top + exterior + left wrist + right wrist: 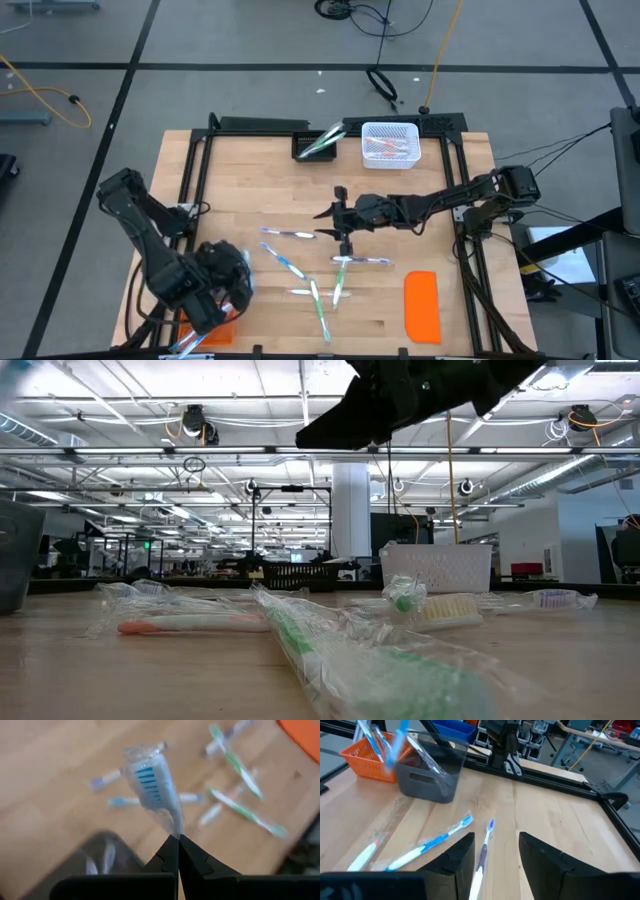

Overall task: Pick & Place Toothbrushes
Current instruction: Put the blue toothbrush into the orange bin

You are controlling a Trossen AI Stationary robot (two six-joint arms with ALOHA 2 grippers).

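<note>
Several wrapped toothbrushes (320, 285) lie flat and scattered on the wooden table's middle. My left gripper (177, 840) is at the near left corner (222, 298), shut on a blue-bristled toothbrush (150, 780) in a clear wrapper, above a grey bin (432, 775). My right gripper (495, 855) hovers open over the table's middle (335, 215), well above the table. A purple-headed toothbrush (485, 845) lies on the table beneath its fingers, untouched. My left gripper pinches the wrapped toothbrush between its two fingertips, where the wrapper narrows just below the head (175, 827). The head stands out beyond the fingertips, lifted clear of the table. The fingers hide whatever lies behind the pinch.
An orange basket (370, 755) stands beside the grey bin at the near left. At the far edge, a white basket (388, 143) and a black bin (320, 143) hold toothbrushes. A flat orange lid (422, 305) lies near the right front. A black frame (470, 250) borders the table.
</note>
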